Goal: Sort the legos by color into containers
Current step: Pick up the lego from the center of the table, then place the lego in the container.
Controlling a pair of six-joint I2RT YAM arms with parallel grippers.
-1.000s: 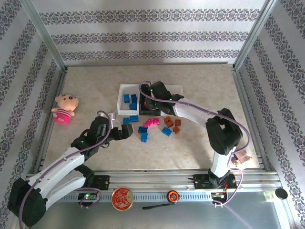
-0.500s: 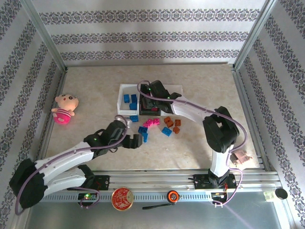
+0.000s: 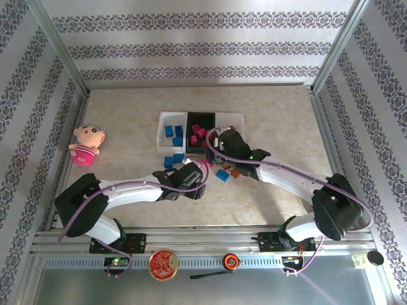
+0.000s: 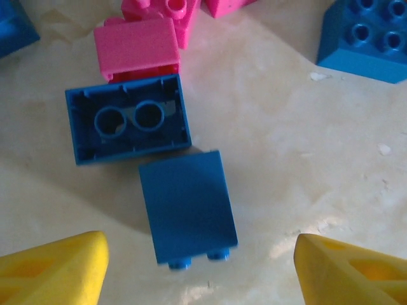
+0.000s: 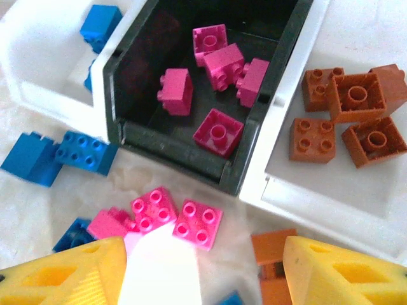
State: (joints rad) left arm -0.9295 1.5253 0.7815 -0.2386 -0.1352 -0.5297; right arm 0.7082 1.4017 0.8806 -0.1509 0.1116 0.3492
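Over the loose legos in the middle of the table, my left gripper [image 3: 194, 181] stands open. A blue brick [image 4: 187, 203] lies on its side between its yellow fingers [image 4: 54, 270], touching neither. Just beyond are an upside-down blue brick [image 4: 127, 127] and a pink brick [image 4: 137, 51]. My right gripper [image 5: 203, 273] is open and holds nothing, well above two pink bricks [image 5: 198, 222] in front of the black tray [image 5: 184, 152]. That tray holds several pink bricks [image 5: 219, 63]. The right white tray [image 5: 305, 197] holds orange bricks [image 5: 346, 105]; the left white tray [image 5: 57, 95] holds blue ones [image 5: 98, 25].
A pink plush doll [image 3: 86, 143] lies at the far left of the table. Blue bricks [image 5: 86, 152] sit before the left white tray, and orange bricks [image 5: 273, 251] lie by my right fingers. The two arms nearly meet at mid-table. Metal frame rails run along the table's sides.
My left arm has swung right, in over the blue bricks. My right gripper has opened and drawn back from the black tray, where pink bricks now show.
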